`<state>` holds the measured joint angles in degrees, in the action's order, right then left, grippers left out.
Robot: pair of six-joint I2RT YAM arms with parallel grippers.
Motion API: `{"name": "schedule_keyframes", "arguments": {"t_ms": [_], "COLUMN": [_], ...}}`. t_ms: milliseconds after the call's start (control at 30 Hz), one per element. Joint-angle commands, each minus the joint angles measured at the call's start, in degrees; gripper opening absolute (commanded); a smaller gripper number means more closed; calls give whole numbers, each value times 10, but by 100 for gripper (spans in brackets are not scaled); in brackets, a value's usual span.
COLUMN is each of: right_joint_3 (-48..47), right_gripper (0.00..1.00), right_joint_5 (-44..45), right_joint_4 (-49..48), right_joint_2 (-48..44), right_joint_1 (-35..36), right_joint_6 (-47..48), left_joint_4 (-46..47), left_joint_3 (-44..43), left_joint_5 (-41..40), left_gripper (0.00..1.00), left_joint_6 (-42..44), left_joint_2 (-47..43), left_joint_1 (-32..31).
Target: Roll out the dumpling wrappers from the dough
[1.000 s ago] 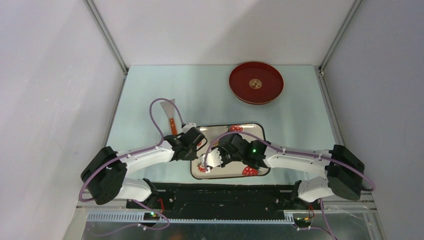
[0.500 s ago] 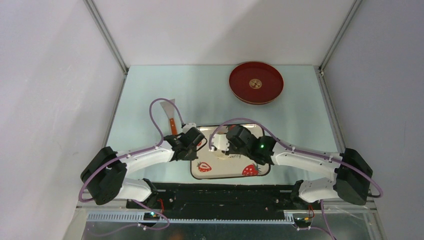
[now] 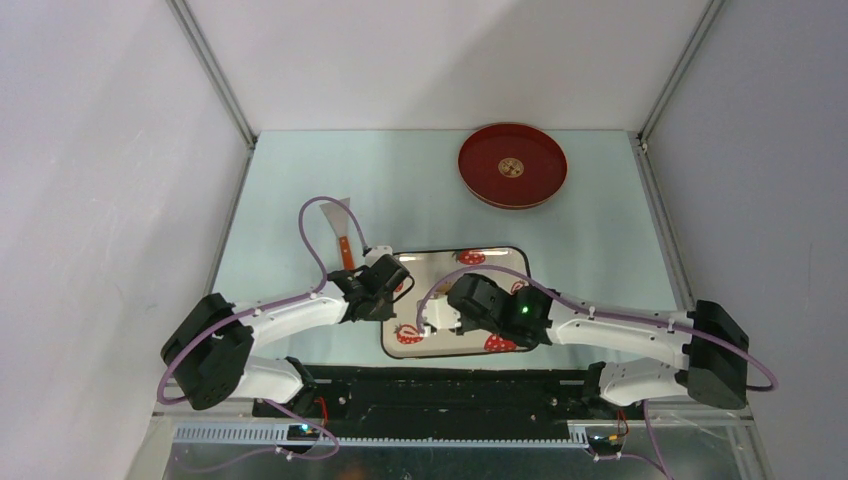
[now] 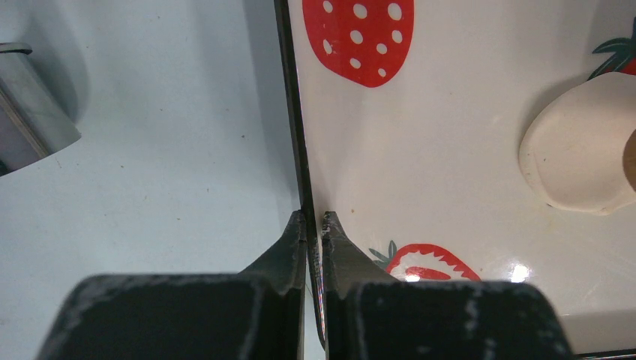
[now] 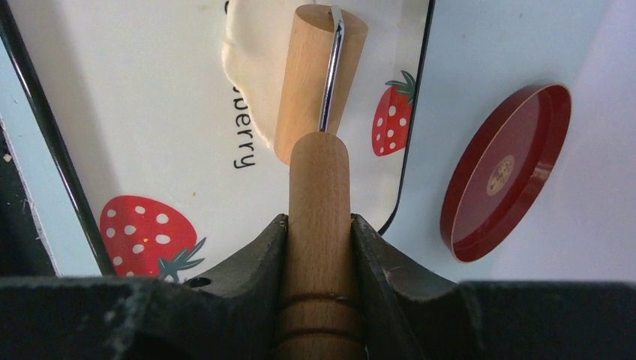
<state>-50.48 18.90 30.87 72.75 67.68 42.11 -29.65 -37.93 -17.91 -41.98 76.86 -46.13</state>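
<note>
Right wrist shows your right gripper [image 5: 320, 225] clamped on the wooden roller [image 5: 318, 90], its barrel resting on the dough [image 5: 251, 52] on the strawberry plate [image 5: 45, 142]. Your left gripper [image 4: 315, 223], almost shut, pinches the plate's rim, likely to steady it. The red tray [image 5: 469, 217] and scraper [image 3: 341, 232] lie well apart, so nothing blocks rolling.

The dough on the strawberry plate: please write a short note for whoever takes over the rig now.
Left gripper: shut on the rim of the strawberry plate.
Right gripper: shut on the handle of the wooden roller, its barrel over the dough.
Done: the dough is partly flattened on the plate.
Left: roll it thinner; no round wrappers are visible yet.
</note>
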Motion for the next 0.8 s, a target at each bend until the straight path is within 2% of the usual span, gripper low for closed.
{"name": "schedule_keyframes", "arguments": {"t_ms": [0, 233, 767], "right_joint_3": [-3, -2, 28], "right_gripper": [0, 0, 0], "right_joint_5": [15, 16, -8], "right_joint_4": [26, 42, 28], "right_joint_2": [27, 93, 114], "right_joint_1": [10, 30, 85], "right_joint_6": [34, 62, 48], "left_joint_4": [-69, -70, -69], "left_joint_3": [43, 44, 44], "left_joint_5": [-22, -21, -23], "left_gripper": [1, 1, 2], "left_joint_6": [18, 17, 18], "left_joint_2": [30, 31, 30], "left_joint_1": [1, 1, 1]}}
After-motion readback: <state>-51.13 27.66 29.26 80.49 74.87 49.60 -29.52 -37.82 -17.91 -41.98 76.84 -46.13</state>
